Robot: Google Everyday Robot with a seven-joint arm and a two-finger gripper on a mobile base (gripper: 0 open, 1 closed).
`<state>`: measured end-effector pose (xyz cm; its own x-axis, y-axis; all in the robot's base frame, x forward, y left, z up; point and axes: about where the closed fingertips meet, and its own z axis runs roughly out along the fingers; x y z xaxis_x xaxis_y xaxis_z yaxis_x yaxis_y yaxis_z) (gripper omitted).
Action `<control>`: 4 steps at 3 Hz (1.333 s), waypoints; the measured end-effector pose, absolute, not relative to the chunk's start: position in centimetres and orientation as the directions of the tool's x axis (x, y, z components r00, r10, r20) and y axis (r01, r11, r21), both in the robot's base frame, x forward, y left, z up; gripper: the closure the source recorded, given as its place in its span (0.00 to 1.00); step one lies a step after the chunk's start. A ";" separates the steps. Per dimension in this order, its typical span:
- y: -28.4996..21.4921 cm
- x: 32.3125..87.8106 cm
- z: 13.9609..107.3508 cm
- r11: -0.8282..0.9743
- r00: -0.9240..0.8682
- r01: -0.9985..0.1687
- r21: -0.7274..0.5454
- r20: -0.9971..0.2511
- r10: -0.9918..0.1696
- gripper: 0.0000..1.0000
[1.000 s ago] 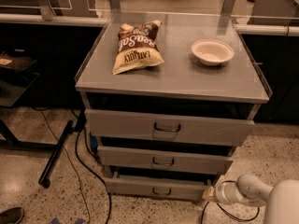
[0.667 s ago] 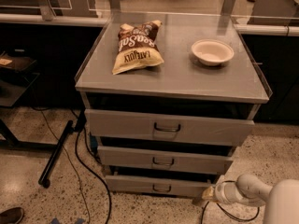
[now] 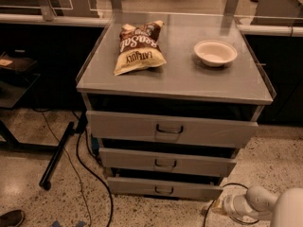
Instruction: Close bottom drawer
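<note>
Slim grey metal bottom drawer (image 3: 137,187), slightly open, long axis along grey bench (image 3: 180,82) front edge, pale gripper (image 3: 218,206) beside its right end, grip cannot be told.

The gripper (image 3: 215,207) sits low near the floor, just right of the bottom drawer (image 3: 163,188). Up-left of it stack the middle drawer (image 3: 165,162) and top drawer (image 3: 170,129). On the cabinet top (image 3: 189,82), the bowl (image 3: 215,52) lies above it and the chip bag (image 3: 138,46) farther left.

Rounded white arm (image 3: 259,203), pale gripper (image 3: 218,207) bottom right
</note>
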<state>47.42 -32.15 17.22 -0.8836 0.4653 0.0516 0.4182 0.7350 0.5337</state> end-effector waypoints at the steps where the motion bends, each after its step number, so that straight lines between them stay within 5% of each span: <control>1: -32.0 47.7 17.2 0.731 -0.881 0.423 0.535 0.054 0.470 1.00; 4: -31.0 53.5 16.3 0.672 -0.829 0.486 0.560 0.050 0.557 1.00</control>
<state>53.55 -30.97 16.34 -0.8289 0.5571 0.0504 0.4855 0.6717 0.5595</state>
